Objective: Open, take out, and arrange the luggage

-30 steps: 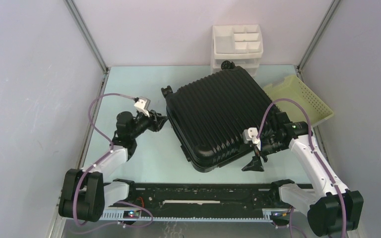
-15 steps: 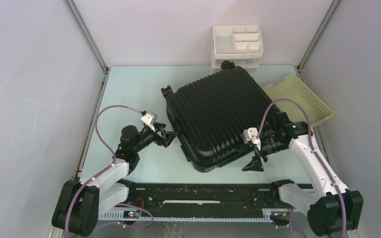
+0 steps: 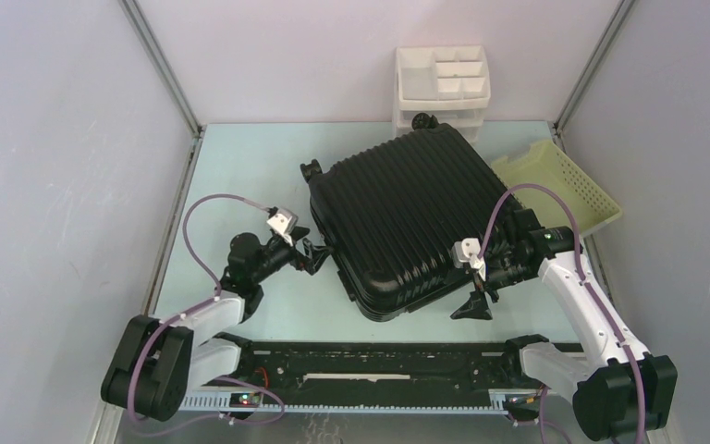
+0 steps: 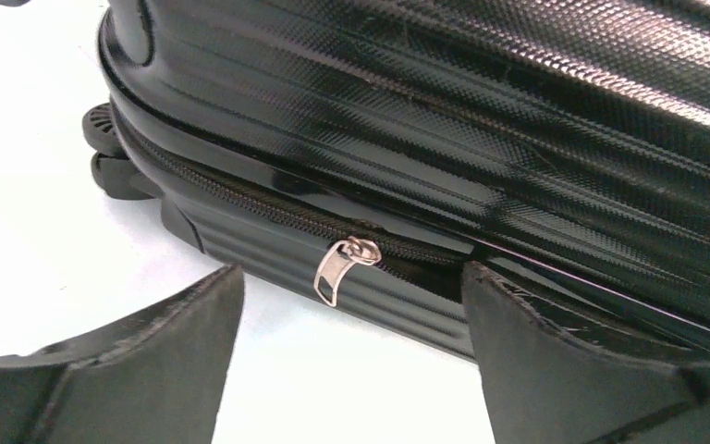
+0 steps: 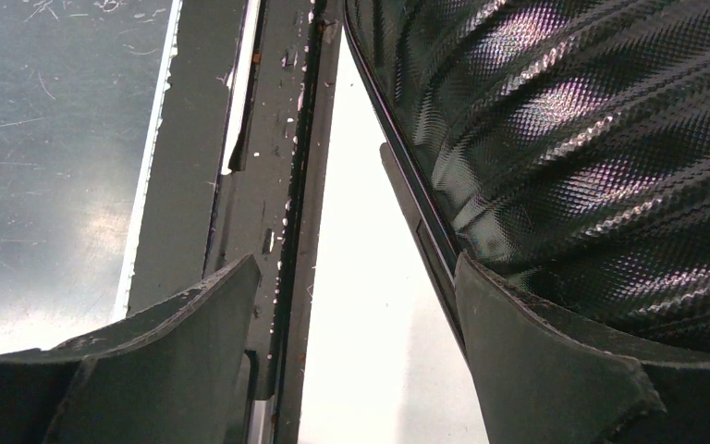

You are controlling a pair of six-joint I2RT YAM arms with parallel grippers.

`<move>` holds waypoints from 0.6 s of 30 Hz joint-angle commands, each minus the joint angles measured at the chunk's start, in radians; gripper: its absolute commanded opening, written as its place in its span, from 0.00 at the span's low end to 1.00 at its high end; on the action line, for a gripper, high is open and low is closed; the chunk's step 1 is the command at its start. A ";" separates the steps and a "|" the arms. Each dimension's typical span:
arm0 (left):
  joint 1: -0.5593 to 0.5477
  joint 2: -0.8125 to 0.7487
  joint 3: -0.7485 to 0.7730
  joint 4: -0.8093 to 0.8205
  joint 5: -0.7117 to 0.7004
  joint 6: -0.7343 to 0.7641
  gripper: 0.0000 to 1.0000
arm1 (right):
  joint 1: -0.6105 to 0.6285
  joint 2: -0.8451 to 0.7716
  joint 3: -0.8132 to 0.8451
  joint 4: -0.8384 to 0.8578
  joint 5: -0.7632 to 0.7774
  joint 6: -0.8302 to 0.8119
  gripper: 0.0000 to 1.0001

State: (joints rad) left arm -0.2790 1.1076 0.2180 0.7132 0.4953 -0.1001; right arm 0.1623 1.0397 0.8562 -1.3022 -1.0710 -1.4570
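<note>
The luggage (image 3: pixel 407 217), a big black ribbed hard-shell suitcase, lies flat and closed in the middle of the table. My left gripper (image 3: pixel 316 257) is open at its left side. In the left wrist view the silver zipper pull (image 4: pixel 340 268) hangs on the zip seam just beyond my open left gripper (image 4: pixel 351 305), with nothing between the fingers; the zip looks parted to the right of the pull. My right gripper (image 3: pixel 474 303) is open at the suitcase's near right corner, one finger (image 5: pixel 555 361) against the shell (image 5: pixel 564 120), holding nothing.
A white three-tier drawer organizer (image 3: pixel 442 86) stands behind the suitcase. A pale yellow perforated basket (image 3: pixel 562 185) leans at the back right. The suitcase wheels (image 3: pixel 311 170) stick out at its far left corner. The arms' black base rail (image 3: pixel 370 361) runs along the near edge.
My left arm has swung toward the near side along the suitcase's left edge, and its jaws have opened. The right arm and the suitcase have not moved.
</note>
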 commanded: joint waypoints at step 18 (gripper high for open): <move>0.200 -0.165 0.148 -0.357 -0.001 -0.490 0.90 | 0.002 -0.010 -0.005 0.005 0.003 -0.022 0.87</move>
State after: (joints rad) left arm -0.1135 0.9131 0.2783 0.4446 0.5083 -0.3206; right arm 0.1623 1.0397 0.8558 -1.3010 -1.0630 -1.4578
